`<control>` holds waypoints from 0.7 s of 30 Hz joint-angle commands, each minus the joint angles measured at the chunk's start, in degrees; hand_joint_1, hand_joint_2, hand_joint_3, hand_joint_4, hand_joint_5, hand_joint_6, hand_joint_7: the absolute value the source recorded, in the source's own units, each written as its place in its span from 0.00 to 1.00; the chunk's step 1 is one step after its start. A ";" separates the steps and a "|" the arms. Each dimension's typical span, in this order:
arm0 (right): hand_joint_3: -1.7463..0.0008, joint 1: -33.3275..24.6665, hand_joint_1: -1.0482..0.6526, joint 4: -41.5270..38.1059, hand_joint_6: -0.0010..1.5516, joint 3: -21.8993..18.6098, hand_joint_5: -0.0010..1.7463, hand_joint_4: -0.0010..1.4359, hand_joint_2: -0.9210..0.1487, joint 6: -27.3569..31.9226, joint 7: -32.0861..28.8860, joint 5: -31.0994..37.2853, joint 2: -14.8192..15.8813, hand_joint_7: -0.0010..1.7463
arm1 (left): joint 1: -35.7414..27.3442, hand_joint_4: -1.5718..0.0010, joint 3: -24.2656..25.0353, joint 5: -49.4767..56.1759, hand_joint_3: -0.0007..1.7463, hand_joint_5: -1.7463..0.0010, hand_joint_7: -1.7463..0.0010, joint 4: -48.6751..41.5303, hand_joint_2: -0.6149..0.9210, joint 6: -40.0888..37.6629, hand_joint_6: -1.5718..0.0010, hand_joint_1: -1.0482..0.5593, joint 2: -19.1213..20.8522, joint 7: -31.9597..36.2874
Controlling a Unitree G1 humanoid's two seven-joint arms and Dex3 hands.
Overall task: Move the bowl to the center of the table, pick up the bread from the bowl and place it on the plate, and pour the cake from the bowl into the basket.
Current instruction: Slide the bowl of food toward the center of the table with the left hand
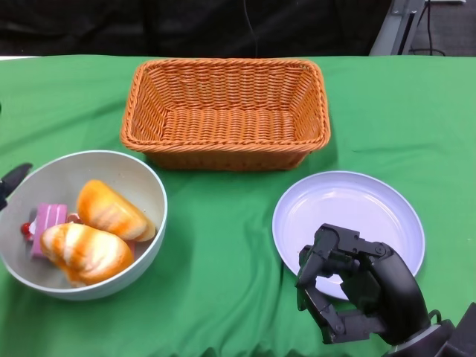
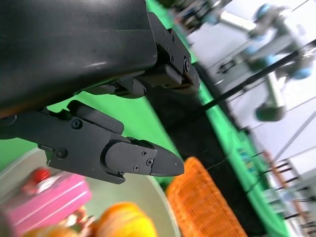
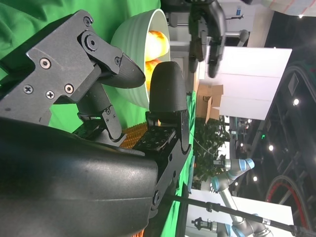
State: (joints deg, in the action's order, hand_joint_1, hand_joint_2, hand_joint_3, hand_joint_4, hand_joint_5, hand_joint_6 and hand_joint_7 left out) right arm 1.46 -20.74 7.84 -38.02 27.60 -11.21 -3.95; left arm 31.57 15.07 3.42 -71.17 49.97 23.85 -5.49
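The pale grey round bowl (image 1: 152,195), holding two glazed orange bread rolls (image 1: 111,210) and a pink cake slice (image 1: 47,222), is located at 8 o'clock on the green-clothed surface (image 1: 223,282). The left hand (image 1: 13,180) is seen just beside its rim, fingers apart. The right hand (image 1: 353,286) is curled, empty, over the white round plate (image 1: 338,201) at 5 o'clock.

The basket (image 1: 224,113) stands at the back centre of the worktop (image 1: 223,282). The bowl (image 1: 145,182) sits at the front left, near the basket's front left corner but apart from it. Inside the bowl lie two pieces of bread (image 1: 100,230), one behind the other, with the cake (image 1: 46,223) to their left against the bowl's wall. The plate (image 1: 349,201) lies at the front right, in front of the basket's right end, well apart from the bowl. The right hand (image 1: 357,286) is over the plate's near edge. The left hand (image 1: 13,180) is just beside the bowl's left rim.
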 commanded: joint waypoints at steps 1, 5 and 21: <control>0.30 -0.54 0.57 0.50 0.46 -0.35 0.98 0.56 0.48 0.09 0.04 -0.56 0.35 0.80 | 1.16 0.76 0.17 -1.58 0.14 0.99 1.00 -0.89 1.00 -1.53 0.75 0.29 0.39 -1.81; 0.30 -0.58 0.56 0.61 0.46 -0.29 0.98 0.56 0.48 -0.22 -0.25 0.16 0.64 0.80 | 1.38 0.75 0.96 -3.52 0.15 0.99 1.00 -1.32 1.00 -3.22 0.76 0.30 -0.27 -3.44; 0.29 -0.67 0.57 0.68 0.46 -0.41 0.98 0.56 0.49 -0.20 0.01 -0.33 0.51 0.80 | 2.76 0.73 8.25 -15.83 0.17 0.99 0.99 -2.16 1.00 -16.61 0.75 0.29 -3.53 -18.13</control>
State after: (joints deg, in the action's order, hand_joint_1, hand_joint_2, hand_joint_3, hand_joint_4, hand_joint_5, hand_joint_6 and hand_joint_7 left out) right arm 1.39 -20.77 7.85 -38.12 27.78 -11.24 -3.90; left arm 33.64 23.11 -12.12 -73.04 34.06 19.81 -23.35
